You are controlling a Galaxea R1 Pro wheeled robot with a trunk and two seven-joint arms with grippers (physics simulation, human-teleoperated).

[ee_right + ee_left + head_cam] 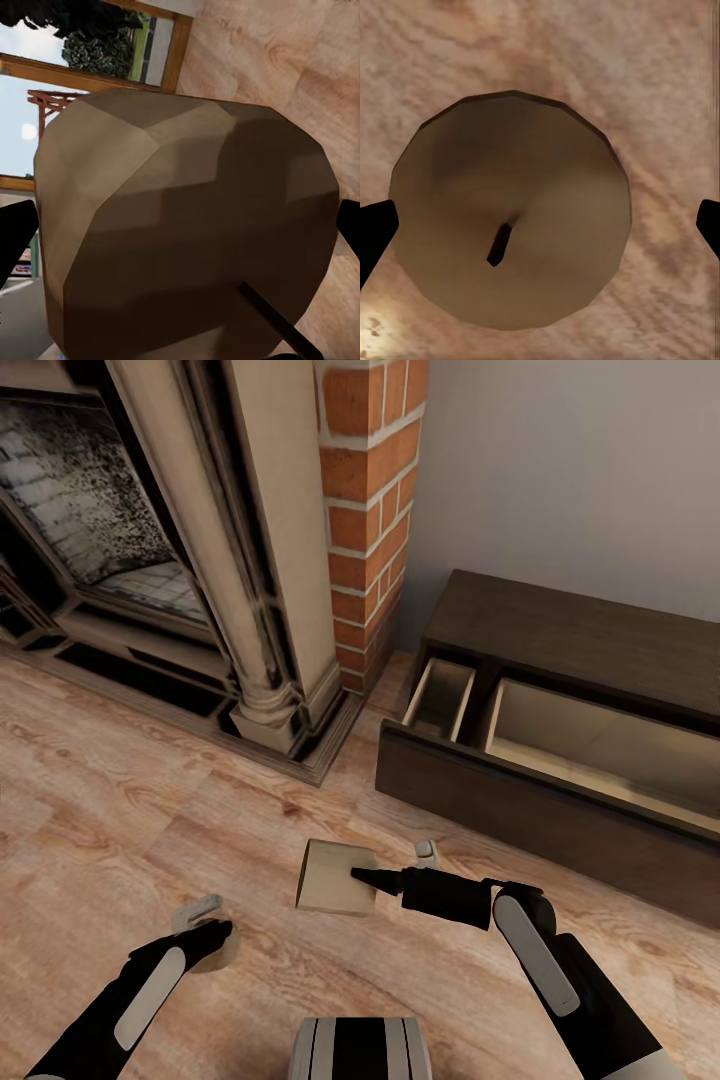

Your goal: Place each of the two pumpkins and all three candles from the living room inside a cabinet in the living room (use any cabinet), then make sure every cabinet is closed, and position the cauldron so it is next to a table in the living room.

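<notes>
Right now both arms are low over the wood floor (120, 800), each gripper at a candle.

Right gripper (362, 877): a beige candle (337, 877) sits between its fingers, lifted off the floor and tipped over, long axis roughly level and in line with the fingers, one flat end facing away from the gripper toward the fireplace (150, 540) side. In the right wrist view the candle (187, 232) spans the whole gap between the two dark fingertips (15, 240), wick (274, 322) end toward the camera. Looks clamped on it.

Left gripper (215, 932): pointing straight down at a second candle (205, 945) standing upright on the floor. Left wrist view looks down its axis: round top face (510, 210), short dark wick (499, 244) near centre, candle off-centre, close to the left finger with a clear gap to the right one. Fingertips sit either side of the candle; it's not closed on it.

Cabinet (560, 620) is ahead of the right fingers, along the wall by the brick column (365, 510). Its drawer (545, 760) is pulled out, pale compartments showing.
</notes>
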